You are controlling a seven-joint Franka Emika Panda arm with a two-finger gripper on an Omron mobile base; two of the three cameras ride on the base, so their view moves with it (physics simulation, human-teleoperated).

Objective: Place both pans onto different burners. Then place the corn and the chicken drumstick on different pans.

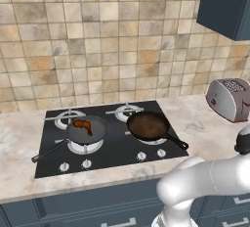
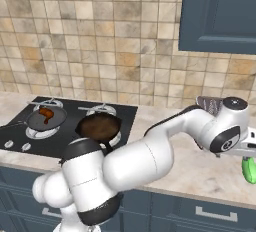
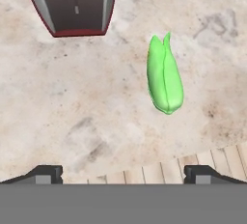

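Bright green corn [image 3: 164, 76] — mottled beige counter [image 3: 72, 102] — red-trimmed grey toaster [image 3: 72, 6]

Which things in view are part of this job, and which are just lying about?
Part of the job:
- grey pan on a burner, holding the chicken drumstick
- brown pan on another burner, nothing in it
- corn lying on the counter
- gripper, open above the counter

Just lying about:
- toaster

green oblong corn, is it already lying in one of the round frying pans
No, the green oblong corn lies on the marble counter near the toaster.
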